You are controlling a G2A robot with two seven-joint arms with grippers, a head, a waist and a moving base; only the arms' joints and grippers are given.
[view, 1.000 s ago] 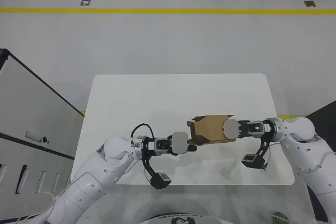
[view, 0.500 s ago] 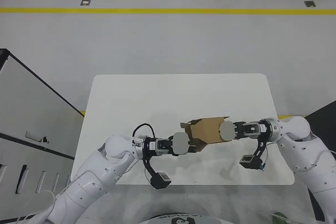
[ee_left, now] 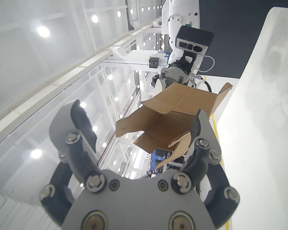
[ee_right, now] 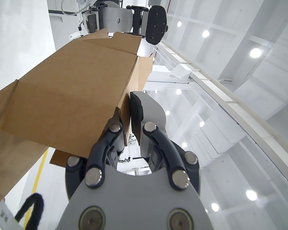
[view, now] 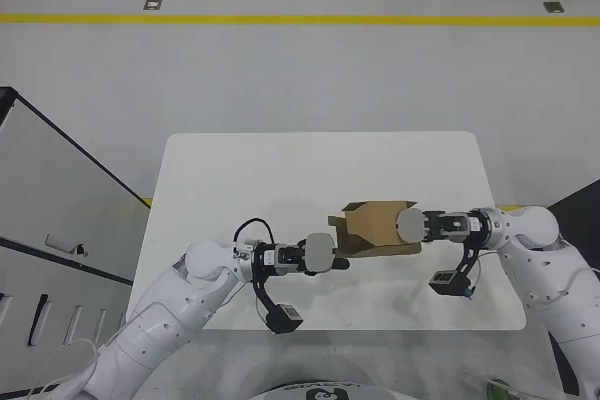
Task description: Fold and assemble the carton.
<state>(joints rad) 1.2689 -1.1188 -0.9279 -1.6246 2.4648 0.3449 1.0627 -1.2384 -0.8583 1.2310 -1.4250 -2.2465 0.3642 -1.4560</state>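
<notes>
ok so the carton (view: 378,228) is held up in the air above the desk (view: 280,170), over the desk's near half and a bit toward its right side. It's lying on its side with the long way running across the desk. Brown cardboard, partly popped open into a tube, flaps loose at both ends

right pincer (ee_right: 125,113) is clamped on it. One black pad (ee_right: 136,114) is pressed flat on a cardboard wall at the end facing the desk's right edge. The finger opposite is tucked behind the cardboard so I can't see it

left pincer (ee_left: 139,111) is spread wide over the desk's near middle, at the carton's other end. One of its fingers (ee_left: 198,130) is touching a bent, slightly ragged flap (ee_left: 180,144), and the other has nothing against it. So it's not gripping anything, just in contact with that flap

past the desk's far edge there's a yellow line (view: 280,18) on the floor, and a grey cabinet (view: 40,190) sits off the desk's left side
</notes>
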